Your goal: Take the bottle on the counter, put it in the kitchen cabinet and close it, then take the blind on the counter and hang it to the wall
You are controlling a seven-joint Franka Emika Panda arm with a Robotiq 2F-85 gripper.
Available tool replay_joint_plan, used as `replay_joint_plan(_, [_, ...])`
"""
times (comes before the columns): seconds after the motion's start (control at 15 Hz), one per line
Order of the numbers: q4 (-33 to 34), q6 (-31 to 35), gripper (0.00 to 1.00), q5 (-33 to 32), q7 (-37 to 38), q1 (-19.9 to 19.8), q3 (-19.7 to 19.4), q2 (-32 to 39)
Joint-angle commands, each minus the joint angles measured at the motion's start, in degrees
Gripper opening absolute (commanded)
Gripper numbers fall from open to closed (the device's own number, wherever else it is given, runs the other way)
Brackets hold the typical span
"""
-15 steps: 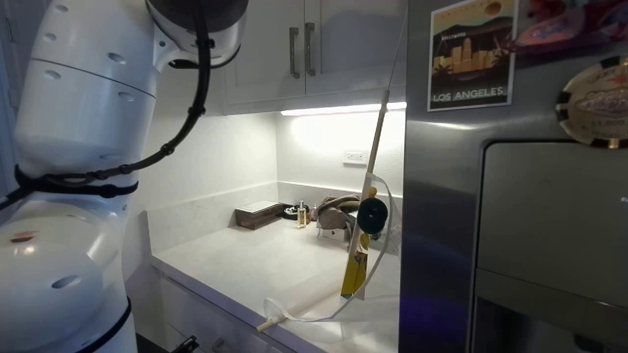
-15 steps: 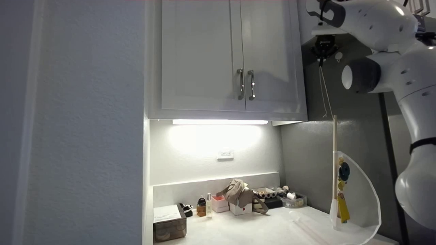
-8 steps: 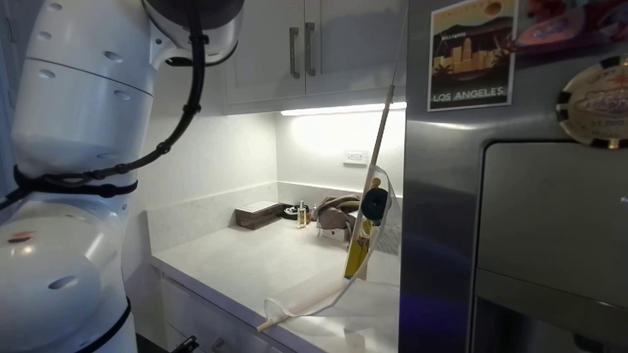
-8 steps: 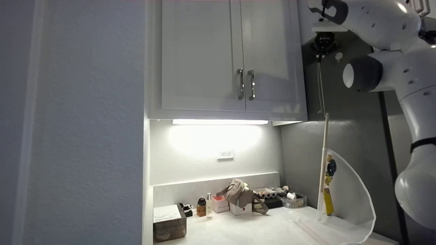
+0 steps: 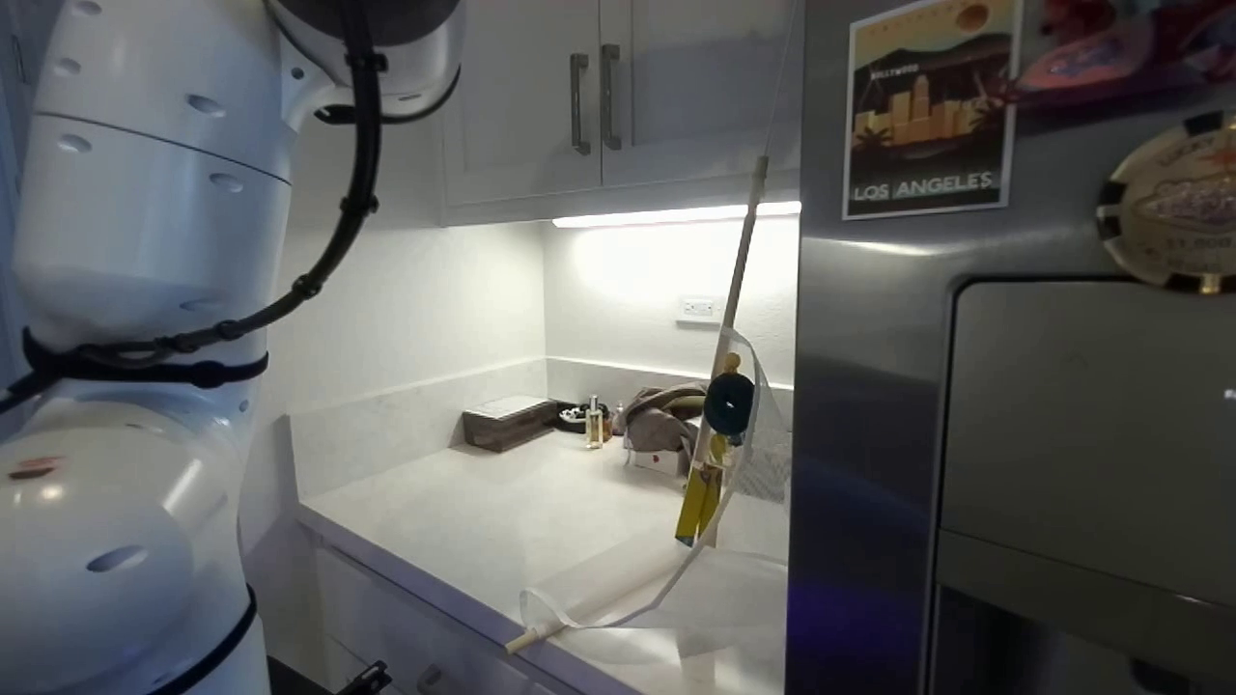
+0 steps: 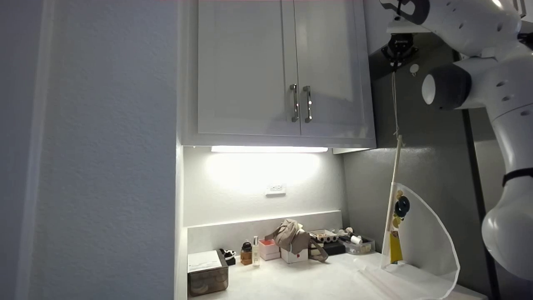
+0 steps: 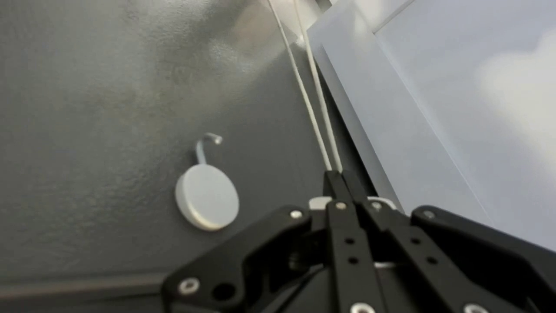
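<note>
My gripper (image 7: 341, 174) is shut on the cord (image 7: 319, 95) of the blind; two strands run out from between the fingertips. In an exterior view the gripper (image 6: 394, 66) is high beside the fridge side, with the blind hanging below it. The blind's wooden rod (image 6: 397, 166) hangs slightly tilted, with a dark disc and yellow charms on it. Its sheer white fabric (image 5: 628, 579) drapes onto the counter. A white round hook (image 7: 208, 198) is on the grey fridge side, left of the fingertips in the wrist view. The cabinet doors (image 6: 250, 75) are shut. I cannot tell which bottle is the task's.
On the counter (image 6: 300, 279) are an amber bottle (image 6: 246, 255), a slim clear bottle (image 6: 256, 255), a smoky box (image 6: 208, 279), a brown cloth (image 6: 289, 239) and a clear tray (image 6: 360, 246). The fridge (image 5: 869, 386) stands close beside the blind. Cabinet handles (image 6: 308, 104) stick out.
My gripper has risen a little with the cord still held. The blind has risen and its lower end has swung left in an exterior view. The arm has shifted slightly.
</note>
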Motion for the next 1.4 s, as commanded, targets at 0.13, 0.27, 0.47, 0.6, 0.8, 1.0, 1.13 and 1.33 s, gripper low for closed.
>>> replay_joint_plan(0.13, [-2.67, -3.78, 0.0, 0.58, -4.52, -4.49, -0.95, -3.07])
replay_joint_plan(0.27, [-2.3, -5.45, 0.0, -0.53, -4.43, -4.22, -1.27, -3.11])
replay_joint_plan(0.47, [-2.06, -7.07, 0.0, -1.28, -4.02, -4.16, -1.75, -3.32])
replay_joint_plan(0.6, [-1.46, -7.08, 0.0, -2.39, -4.32, -3.79, -2.02, -3.22])
replay_joint_plan(0.8, [-0.45, -4.87, 0.0, -4.48, -5.26, -3.7, -2.4, -2.36])
replay_joint_plan(1.0, [-0.41, -4.5, 0.0, -5.58, -4.97, -3.59, -2.85, -2.02])
replay_joint_plan(1.13, [-0.49, -4.58, 0.0, -5.88, -5.2, -3.6, -2.95, -1.93])
replay_joint_plan(1.33, [-0.81, -5.0, 0.0, -6.14, -5.25, -3.74, -3.12, -1.71])
